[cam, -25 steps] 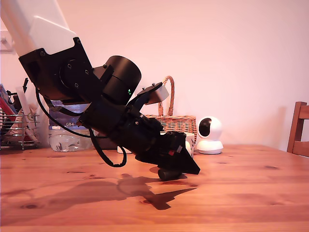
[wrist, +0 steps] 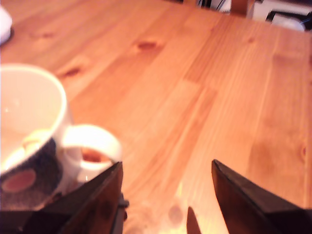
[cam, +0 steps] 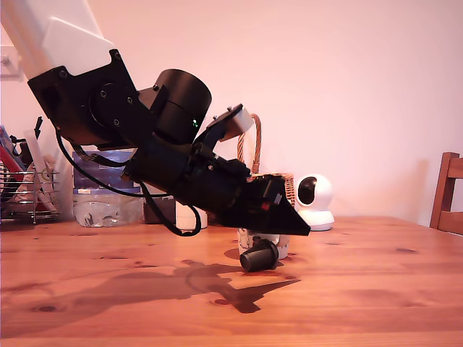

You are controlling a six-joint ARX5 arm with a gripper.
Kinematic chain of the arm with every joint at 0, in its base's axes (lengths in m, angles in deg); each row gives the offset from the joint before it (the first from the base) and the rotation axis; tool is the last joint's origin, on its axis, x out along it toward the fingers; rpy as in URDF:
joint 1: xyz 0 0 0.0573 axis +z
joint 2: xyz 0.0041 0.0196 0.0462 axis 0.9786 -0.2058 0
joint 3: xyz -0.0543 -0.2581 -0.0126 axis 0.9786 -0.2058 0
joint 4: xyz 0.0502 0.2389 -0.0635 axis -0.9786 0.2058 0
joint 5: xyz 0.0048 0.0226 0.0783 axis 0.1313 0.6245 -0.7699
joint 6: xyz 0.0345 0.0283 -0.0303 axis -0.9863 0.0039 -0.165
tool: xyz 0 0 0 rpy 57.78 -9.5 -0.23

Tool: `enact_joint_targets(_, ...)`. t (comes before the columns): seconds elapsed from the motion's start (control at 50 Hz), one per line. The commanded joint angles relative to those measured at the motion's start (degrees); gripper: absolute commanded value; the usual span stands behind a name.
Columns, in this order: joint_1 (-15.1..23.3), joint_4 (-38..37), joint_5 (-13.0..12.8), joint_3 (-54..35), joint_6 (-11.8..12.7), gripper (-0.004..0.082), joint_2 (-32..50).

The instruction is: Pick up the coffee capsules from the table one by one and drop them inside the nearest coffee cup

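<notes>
One black coffee capsule lies on its side on the wooden table, just below my gripper. Right behind it stands the white coffee cup, mostly hidden by the black fingers. In the wrist view the cup is close beside one finger, showing its dark print with a pinkish circle and its white handle. My gripper is open, with only bare table between the two fingers. Only a bit of the capsule shows behind the left finger in the wrist view.
Along the back edge stand a small white camera, a wicker basket, a white cylinder, a plastic bottle and a wire rack. A wooden chair is at the exterior view's right.
The gripper has risen and shifted toward the exterior view's right. The capsule, under the fingers before, now lies uncovered on the table.
</notes>
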Motion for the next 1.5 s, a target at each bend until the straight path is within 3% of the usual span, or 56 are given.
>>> enact_joint_targets(0.0,-0.37,-2.75,0.5,-3.06,0.44,0.052,1.46)
enact_joint_targets(0.3,0.52,-14.03,-0.74,-12.81,1.44,0.052,5.49)
enact_joint_targets(0.48,2.16,-19.93,-4.24,-18.38,1.49,0.052,7.02)
enact_joint_targets(0.66,4.02,-24.48,-5.62,-21.59,1.68,0.052,7.02)
enact_joint_targets(1.2,4.26,-23.98,-6.49,-20.02,4.33,0.052,4.46)
enact_joint_targets(1.48,4.24,-17.97,-7.15,-15.56,4.37,0.052,3.04)
